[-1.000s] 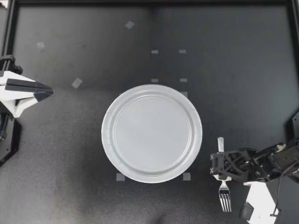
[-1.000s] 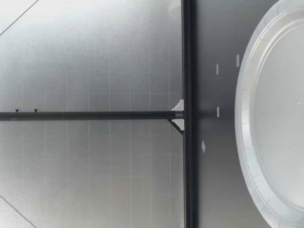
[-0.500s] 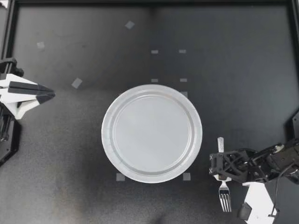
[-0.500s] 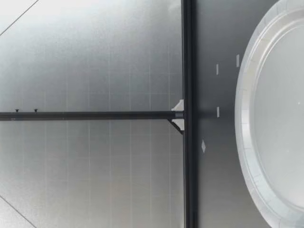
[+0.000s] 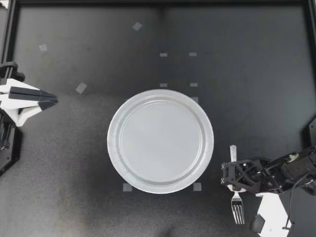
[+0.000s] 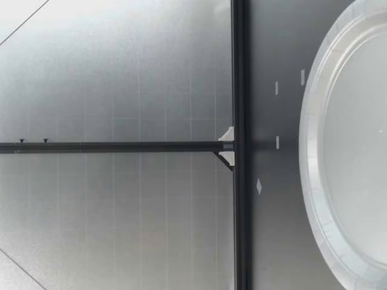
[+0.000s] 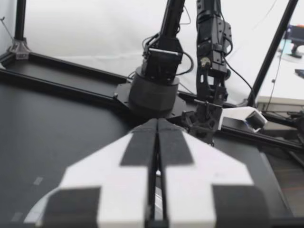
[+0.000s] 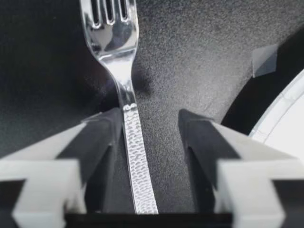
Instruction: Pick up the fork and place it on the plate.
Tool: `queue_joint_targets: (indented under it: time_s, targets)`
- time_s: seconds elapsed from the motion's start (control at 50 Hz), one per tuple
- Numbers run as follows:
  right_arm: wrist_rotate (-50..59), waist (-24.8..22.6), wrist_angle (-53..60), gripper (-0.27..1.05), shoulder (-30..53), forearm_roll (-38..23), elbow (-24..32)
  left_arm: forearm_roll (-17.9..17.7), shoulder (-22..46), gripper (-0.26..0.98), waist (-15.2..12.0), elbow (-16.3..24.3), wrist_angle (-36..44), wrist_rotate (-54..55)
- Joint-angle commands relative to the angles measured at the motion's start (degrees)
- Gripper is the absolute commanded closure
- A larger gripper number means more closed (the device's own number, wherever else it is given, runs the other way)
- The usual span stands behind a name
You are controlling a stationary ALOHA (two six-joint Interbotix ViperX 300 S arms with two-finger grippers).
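Observation:
A shiny silver fork (image 5: 237,203) lies on the black table to the right of the grey plate (image 5: 160,140), tines toward the front edge. My right gripper (image 5: 233,180) is down over the fork's handle. In the right wrist view the handle (image 8: 135,152) runs between the fingers of the right gripper (image 8: 149,137). It lies against one finger (image 8: 102,137), while a gap separates it from the other finger (image 8: 199,137), so this gripper is open. My left gripper (image 5: 49,100) rests shut at the table's left edge, its fingers (image 7: 142,147) pressed together. In the low view only the plate (image 6: 344,151) shows.
Small tape squares (image 5: 81,88) mark the table around the plate. A black frame rail (image 5: 158,2) runs along the far edge. In the left wrist view my right arm (image 7: 211,57) stands across the table.
The right gripper's fingers have drawn closer together around the fork handle. The fork and plate have not moved. The left gripper has shifted only slightly.

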State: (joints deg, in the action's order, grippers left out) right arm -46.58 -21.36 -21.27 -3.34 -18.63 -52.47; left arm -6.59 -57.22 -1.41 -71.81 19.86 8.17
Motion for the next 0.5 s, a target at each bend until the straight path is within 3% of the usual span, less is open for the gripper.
queue_joint_targets:
  time_s: [0.0, 0.48]
  targets:
    - [0.1, 0.1, 0.2, 0.29, -0.4, 0.2, 0.9, 0.2, 0.2, 0.76, -0.2, 0.5, 0.6, -0.1]
    - [0.3, -2.0, 0.2, 0.33, 2.3, 1.1, 0.9, 0.2, 0.0, 0.76, -0.2, 0.3, 0.6, -0.1]
